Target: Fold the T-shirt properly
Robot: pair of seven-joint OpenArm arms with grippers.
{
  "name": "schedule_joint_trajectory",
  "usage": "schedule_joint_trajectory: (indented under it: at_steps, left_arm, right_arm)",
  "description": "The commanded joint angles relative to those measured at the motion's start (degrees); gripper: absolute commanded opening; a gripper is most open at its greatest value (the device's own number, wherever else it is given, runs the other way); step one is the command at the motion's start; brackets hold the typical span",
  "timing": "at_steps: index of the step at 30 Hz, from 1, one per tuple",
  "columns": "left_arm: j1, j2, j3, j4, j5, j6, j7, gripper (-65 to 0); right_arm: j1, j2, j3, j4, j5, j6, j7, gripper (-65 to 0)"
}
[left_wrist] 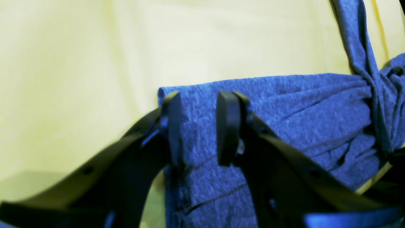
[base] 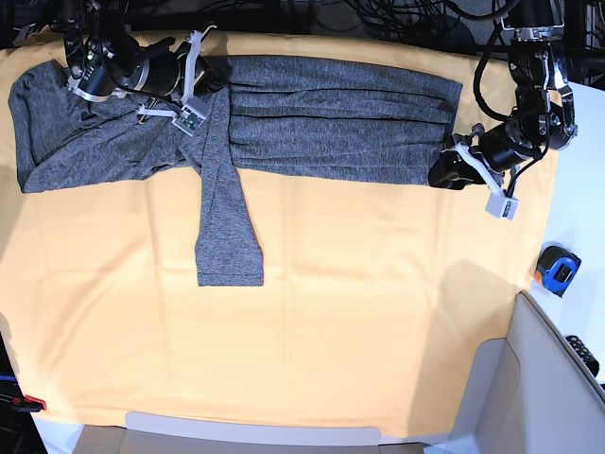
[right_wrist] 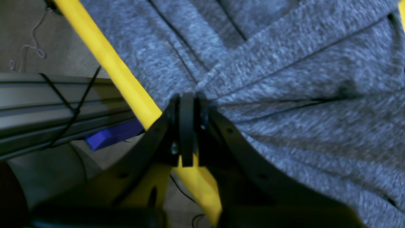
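The dark-grey T-shirt (base: 331,123) lies stretched along the far side of the yellow-orange cloth (base: 312,331), with one long sleeve (base: 227,227) trailing toward the front. My right gripper (base: 210,78) is at the shirt's upper left. In the right wrist view this gripper (right_wrist: 187,126) is shut on a pinch of the T-shirt (right_wrist: 300,95), and creases fan out from its tip. My left gripper (base: 442,172) is at the shirt's right edge. In the left wrist view that gripper (left_wrist: 199,126) is open, its two fingers (left_wrist: 172,126) apart over the folded edge of the T-shirt (left_wrist: 284,114).
A blue and orange tape measure (base: 558,270) lies on the white surface at the right. A grey box wall (base: 539,378) stands at the lower right. Beyond the cloth's edge, the right wrist view shows a metal rail (right_wrist: 47,98) with cables.
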Motion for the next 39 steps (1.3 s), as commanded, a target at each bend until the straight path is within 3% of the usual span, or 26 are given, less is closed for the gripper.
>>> schedule_joint_trajectory:
  at_steps: [1, 4, 11, 15, 22, 27, 34, 39]
  left_arm:
    - [-0.54, -0.82, -0.27, 0.9, -1.1, -0.33, -0.73, -46.9]
    - [-0.54, -0.82, -0.27, 0.9, -1.1, -0.33, -0.73, -46.9]
    - [-0.54, -0.82, -0.27, 0.9, -1.1, -0.33, -0.64, -46.9]
    - [-0.54, -0.82, -0.27, 0.81, -1.1, -0.33, -0.64, -46.9]
    - [-0.8, -0.11, 0.26, 0.81, -1.1, -0.33, -0.64, -46.9]
    - [-0.8, -0.03, 0.26, 0.81, -1.1, -0.33, -0.64, -46.9]
    - [-0.8, -0.03, 0.61, 0.81, -1.01, -0.33, -0.73, -46.9]
    - [-0.8, -0.03, 0.97, 0.81, -1.01, -0.33, -0.82, -46.9]
  right_arm:
    - [0.29, 0.56, 0.58, 0.32, 0.77, 0.3, 0.67, -65.0]
    - [1.0, 0.56, 0.67, -0.3, 0.77, 0.3, 0.67, -62.6]
    - [1.96, 0.3, 0.75, -0.03, 0.94, 0.3, 0.76, -31.6]
    - [5.57, -3.13, 2.07, -0.03, 1.12, 0.3, 0.76, -21.1]
    - [14.97, -17.37, 11.92, -4.34, -1.69, 0.3, 1.11, -19.5]
    - [19.19, -28.01, 21.5, -13.57, -9.96, 0.3, 9.2, -19.5]
    - [24.38, -28.88, 23.35, -22.19, -10.75, 0.3, 14.39, -19.6]
    - [28.69, -28.88, 28.01, -22.45, -10.49, -9.86, 14.39, -19.6]
